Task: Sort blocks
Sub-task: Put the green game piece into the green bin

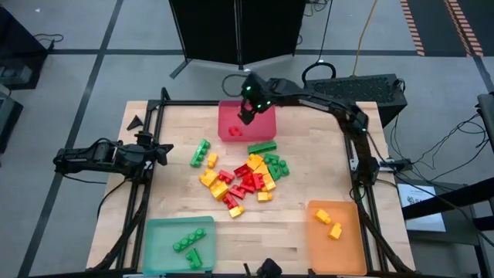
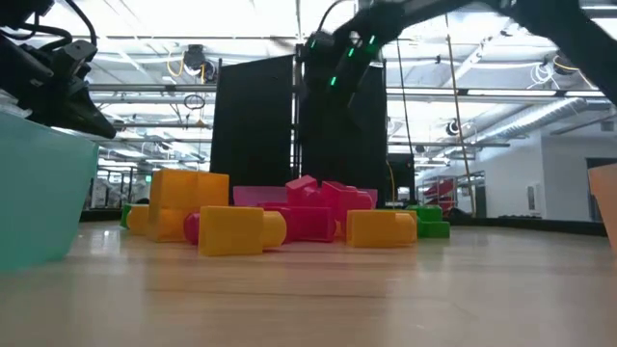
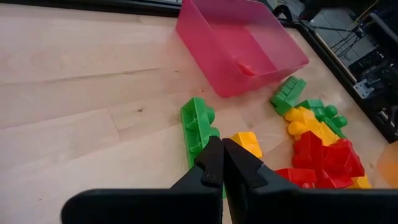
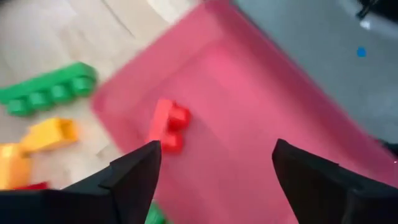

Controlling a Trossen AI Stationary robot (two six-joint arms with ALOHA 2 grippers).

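Red is what I see under my right gripper point(image 4: 214, 163): it hangs over the red tray point(image 1: 262, 122) with its fingers spread wide and nothing between them. One small red brick point(image 4: 168, 124) lies on the tray floor just beyond the fingertips, apart from both of them. Seen from above, that brick sits toward the tray's pile-facing edge, a little off from the gripper.

Most of the blocks point(image 1: 245, 179) lie in a mixed heap of red, yellow and green on the wooden table point(image 1: 177, 193), just past the red tray's near side. A long green brick point(image 1: 262, 147) lies between the heap and the tray.

My left gripper point(image 3: 222, 163) waits well away from the red tray, off the heap's left side, fingers pressed together and holding nothing.
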